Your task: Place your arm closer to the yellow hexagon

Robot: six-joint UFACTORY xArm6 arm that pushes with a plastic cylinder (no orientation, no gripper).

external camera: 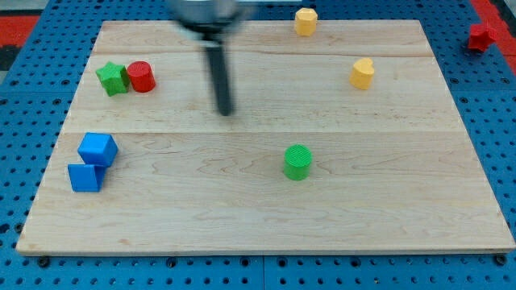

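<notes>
Board point(266, 209) of pale wood planks over blue pegboard point(32, 80); no hand, only my tip point(225, 112) blurred, clear of all blocks.

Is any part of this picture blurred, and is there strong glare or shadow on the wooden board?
In the camera view, the rod and my tip are smeared by motion blur, while the green cylinder, the blue blocks and the yellow hexagon are sharp. The light is even: no glare on the board, only small soft shadows under the blocks.
</notes>
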